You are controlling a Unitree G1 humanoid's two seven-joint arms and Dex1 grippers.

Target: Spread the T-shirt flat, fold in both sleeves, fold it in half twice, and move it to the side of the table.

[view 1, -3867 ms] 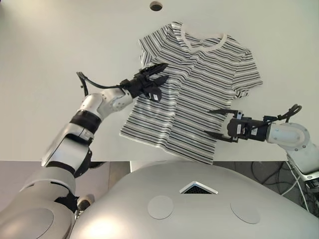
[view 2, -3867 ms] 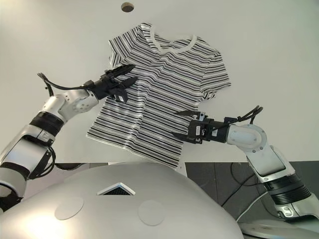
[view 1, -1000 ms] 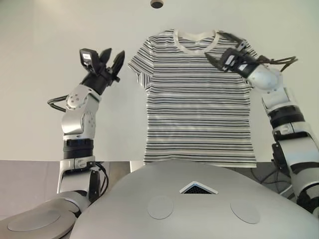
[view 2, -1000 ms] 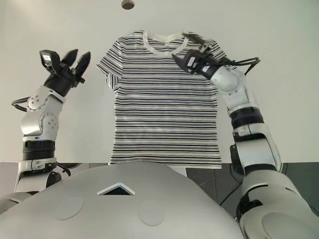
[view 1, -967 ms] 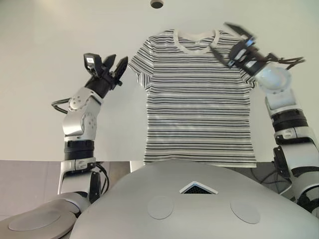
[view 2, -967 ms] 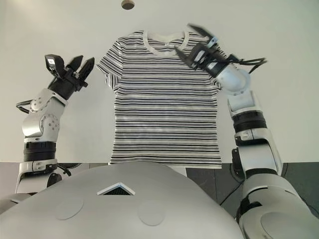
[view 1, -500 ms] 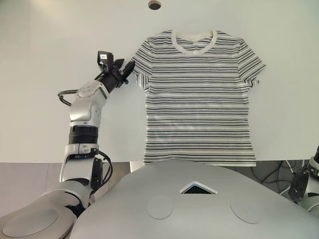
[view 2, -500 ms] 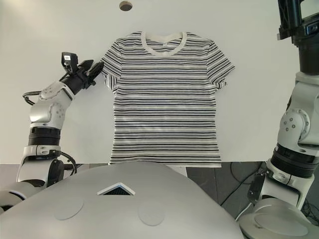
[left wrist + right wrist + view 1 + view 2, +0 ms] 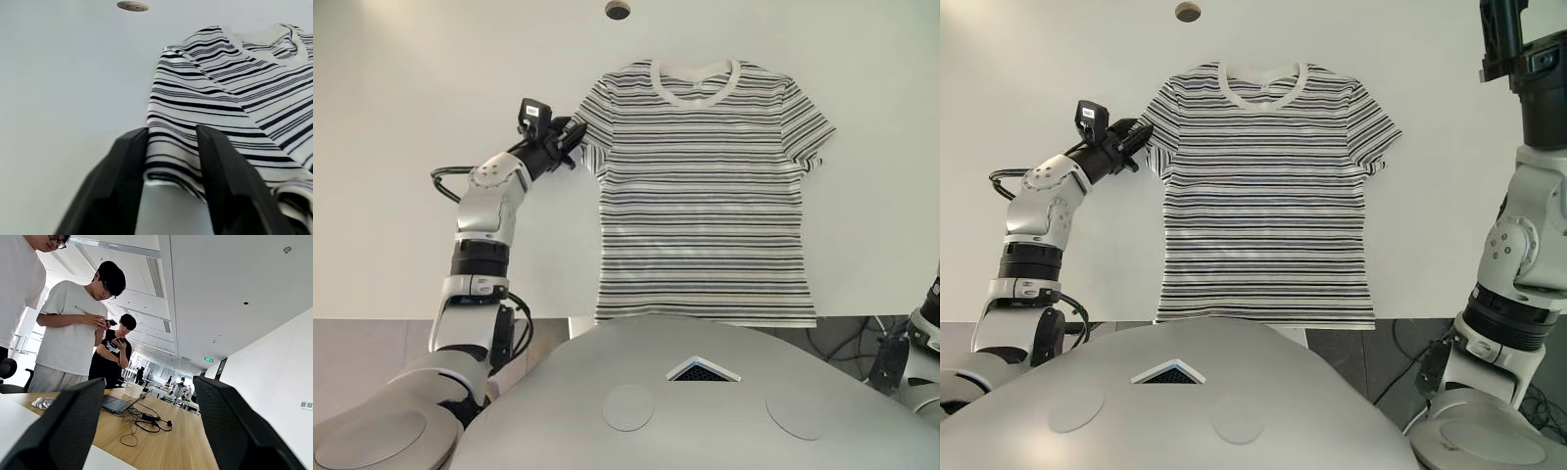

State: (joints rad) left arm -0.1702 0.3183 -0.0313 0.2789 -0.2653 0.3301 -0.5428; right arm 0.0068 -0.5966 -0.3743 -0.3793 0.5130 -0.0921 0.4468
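The black-and-white striped T-shirt (image 9: 705,186) lies spread flat on the white table (image 9: 411,245), collar at the far side and both sleeves out. My left gripper (image 9: 570,137) is at the shirt's left sleeve (image 9: 190,98). It is open, and its two black fingers (image 9: 122,181) straddle the sleeve's hem. My right arm (image 9: 1528,196) is raised high at the right side, away from the table. Its gripper (image 9: 146,382) points up into the room, open with nothing between the fingers.
A round hole (image 9: 618,10) sits in the table top beyond the collar. Bare table surface stretches to the left and right of the shirt. The shirt's bottom hem (image 9: 705,315) lies close to the near table edge.
My left gripper has slid right to the left sleeve's hem. My right gripper has left the shirt's right shoulder and swung up off the table. The shirt has stayed flat.
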